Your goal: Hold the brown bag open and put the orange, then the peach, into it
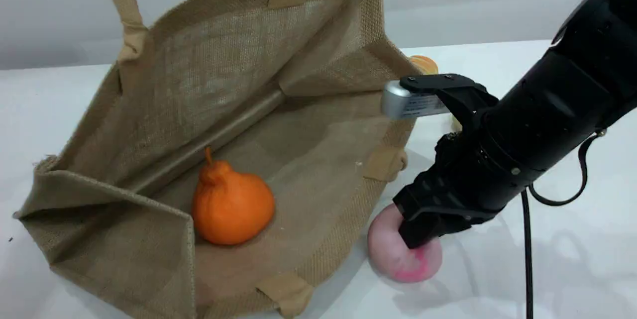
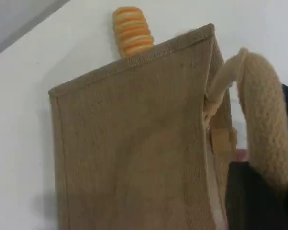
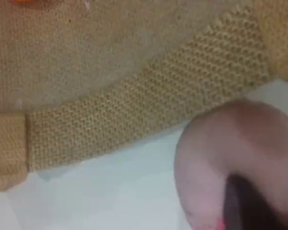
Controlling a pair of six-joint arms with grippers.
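Note:
The brown bag (image 1: 199,60) lies open toward me on the white table. Its handle (image 1: 119,0) is pulled up out of the scene view's top edge. The orange (image 1: 231,207) sits inside on the bag's floor. In the left wrist view the rope handle (image 2: 266,120) loops over my left gripper (image 2: 263,191), which is shut on it. The peach (image 1: 398,254) rests on the table just right of the bag's near rim. My right gripper (image 1: 423,232) is shut on its top. The right wrist view shows the peach (image 3: 230,153) beside the bag's trim (image 3: 158,105).
A striped yellow-orange bread roll (image 1: 425,64) lies behind the bag's far right corner, also visible as the roll (image 2: 132,31) in the left wrist view. The right arm's cable (image 1: 527,259) hangs down to the table at the right.

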